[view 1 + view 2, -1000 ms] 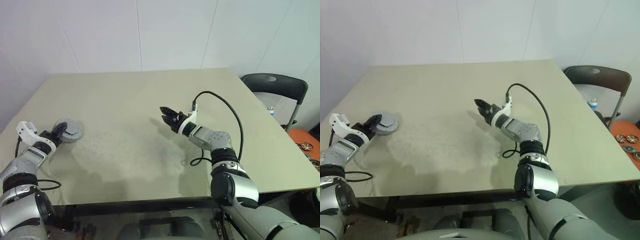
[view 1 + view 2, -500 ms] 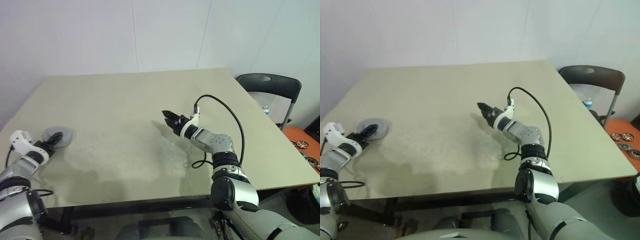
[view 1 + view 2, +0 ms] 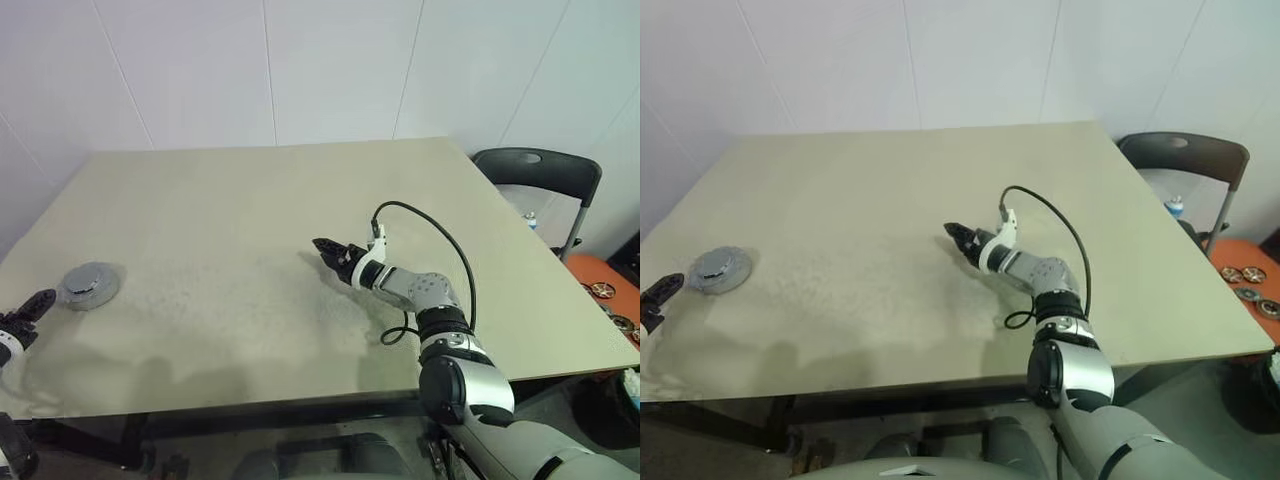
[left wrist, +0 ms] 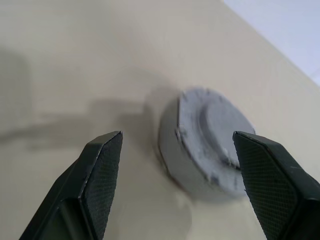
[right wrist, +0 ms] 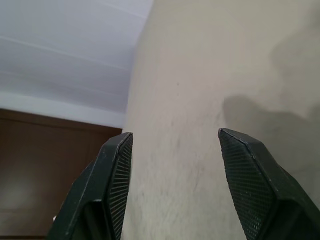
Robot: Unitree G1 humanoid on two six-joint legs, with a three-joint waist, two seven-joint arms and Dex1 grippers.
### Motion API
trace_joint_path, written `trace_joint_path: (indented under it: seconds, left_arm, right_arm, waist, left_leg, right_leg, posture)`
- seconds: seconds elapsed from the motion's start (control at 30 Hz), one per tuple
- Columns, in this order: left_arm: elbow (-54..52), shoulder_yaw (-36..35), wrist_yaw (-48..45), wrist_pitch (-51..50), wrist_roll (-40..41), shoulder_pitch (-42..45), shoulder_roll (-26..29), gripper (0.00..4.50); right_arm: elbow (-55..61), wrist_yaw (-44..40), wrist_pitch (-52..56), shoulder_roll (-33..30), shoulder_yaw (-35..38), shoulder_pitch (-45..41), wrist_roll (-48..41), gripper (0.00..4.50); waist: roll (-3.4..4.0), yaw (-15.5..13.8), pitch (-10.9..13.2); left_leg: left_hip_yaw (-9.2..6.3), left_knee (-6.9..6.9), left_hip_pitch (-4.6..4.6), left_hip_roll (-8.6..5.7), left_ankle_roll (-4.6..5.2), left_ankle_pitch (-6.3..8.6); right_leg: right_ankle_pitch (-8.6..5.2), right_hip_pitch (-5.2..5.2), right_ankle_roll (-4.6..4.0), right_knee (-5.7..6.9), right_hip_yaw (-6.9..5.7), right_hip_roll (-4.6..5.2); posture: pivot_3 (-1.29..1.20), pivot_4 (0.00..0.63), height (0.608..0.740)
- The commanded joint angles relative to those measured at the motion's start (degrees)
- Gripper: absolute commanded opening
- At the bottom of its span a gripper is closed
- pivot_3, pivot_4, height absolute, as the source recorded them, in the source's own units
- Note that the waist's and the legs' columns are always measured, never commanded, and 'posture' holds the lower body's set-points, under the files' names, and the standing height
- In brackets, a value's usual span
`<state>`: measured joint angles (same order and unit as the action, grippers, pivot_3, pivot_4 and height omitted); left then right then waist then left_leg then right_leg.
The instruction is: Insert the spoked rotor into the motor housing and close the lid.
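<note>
Grey lid [image 3: 90, 285] sits flat on desk [image 3: 260, 220] near its left edge, closed over the housing. Left gripper [image 4: 175, 165] is just beside it, not touching, fingers [image 4: 100, 170] wide apart & empty, arm low at the desk's left edge. Right gripper [image 3: 325, 249] hovers mid-desk, forearm stretched fwd & pointing left, fingers [image 5: 117, 170] wide, empty.

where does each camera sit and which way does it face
Left eye, right eye: on the head, looking forward and down over the table; right arm mid-table, left gripper at the near left edge.
Left wrist: looks along its open fingers at the grey disc.
Right wrist: looks along open fingers over bare tabletop.
Shared: eyes and left wrist show the disc.
</note>
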<state>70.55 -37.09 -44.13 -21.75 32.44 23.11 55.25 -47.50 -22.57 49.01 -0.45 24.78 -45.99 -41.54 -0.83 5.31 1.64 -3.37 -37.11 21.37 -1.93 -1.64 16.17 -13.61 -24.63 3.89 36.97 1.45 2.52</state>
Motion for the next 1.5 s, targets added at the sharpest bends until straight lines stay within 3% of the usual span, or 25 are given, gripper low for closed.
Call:
trace_joint_path:
  seconds: [0.03, 0.23, 0.43, 0.6, 0.73, 0.97, 1.5]
  left_arm:
    - [-4.5, 0.6, -3.6, -0.4, -0.9, 0.6, 3.4, 3.75]
    - [-19.8, 7.2, -12.1, -6.0, -1.7, 1.9, 2.4, 3.75]
    - [-45.8, 20.9, -20.3, -13.7, -1.7, 0.7, -0.9, 3.75]
    - [-55.9, 30.7, -25.3, -12.9, -3.9, 3.8, -3.2, 3.75]
    - [-61.9, 36.4, -30.0, -11.0, -4.8, 4.5, -4.9, 3.75]
    - [-71.4, 39.6, -31.3, -12.5, -4.1, 0.9, -6.2, 3.75]
    - [-67.5, 39.6, -30.6, -13.0, -4.6, 4.9, -7.9, 3.75]
  right_arm:
    - [1.3, -1.5, 0.0, 0.0, 0.0, -0.7, -0.5, 2.89]
    - [13.4, -11.1, 9.3, -3.0, -6.4, 0.0, -2.2, 2.89]
    - [29.0, -28.7, 15.4, -12.4, -23.2, 1.9, -0.8, 2.89]
    - [36.4, -44.2, 0.8, -22.2, -37.5, 1.5, 8.7, 2.89]
    - [37.2, -50.4, -14.3, -25.7, -43.6, 0.6, 17.5, 2.89]
    - [37.3, -53.0, -19.0, -26.0, -44.3, 2.3, 20.6, 2.89]
    - [37.9, -52.9, -14.0, -25.8, -42.6, 1.0, 19.7, 2.89]
  waist:
    - [-0.03, 0.0, 0.0]
    - [-0.01, -0.3, 0.0]
    - [0.01, -1.3, 0.0]
    - [0.01, -1.3, 0.0]
    - [0.01, -1.3, 0.0]
    - [-0.05, -1.6, 0.1]
    - [-0.10, -3.2, 0.1]
  left_leg:
    - [-0.01, 0.00, 0.00, -0.04, 0.00, 0.00]
    - [-0.03, 0.00, 0.03, -0.13, 0.00, 0.00]
    - [-0.03, 0.00, 0.02, -0.17, 0.02, 0.00]
    - [0.02, -0.08, 0.03, -0.17, 0.03, -0.01]
    - [0.04, -0.11, -0.06, -0.16, 0.04, -0.02]
    - [0.03, -0.16, -0.05, -0.16, 0.05, -0.02]
    - [0.02, -0.33, -0.09, -0.20, 0.08, -0.02]
  right_leg:
    - [0.00, 0.00, 0.00, 0.00, 0.00, 0.03]
    - [0.00, 0.00, 0.00, -0.01, 0.00, 0.15]
    - [-0.01, 0.01, 0.01, -0.01, 0.00, 0.14]
    - [-0.05, 0.02, 0.07, -0.08, -0.03, 0.08]
    - [-0.09, 0.09, 0.14, -0.05, -0.05, 0.00]
    - [-0.10, 0.11, 0.15, -0.04, -0.04, -0.01]
    - [-0.11, 0.24, 0.15, -0.01, -0.14, -0.08]
  posture:
    - [0.00, 0.000, 0.740]
    - [0.00, 0.000, 0.740]
    - [0.00, 0.000, 0.740]
    - [0.00, 0.000, 0.740]
    - [0.00, 0.000, 0.740]
    - [0.00, 0.000, 0.740]
    - [0.00, 0.000, 0.740]
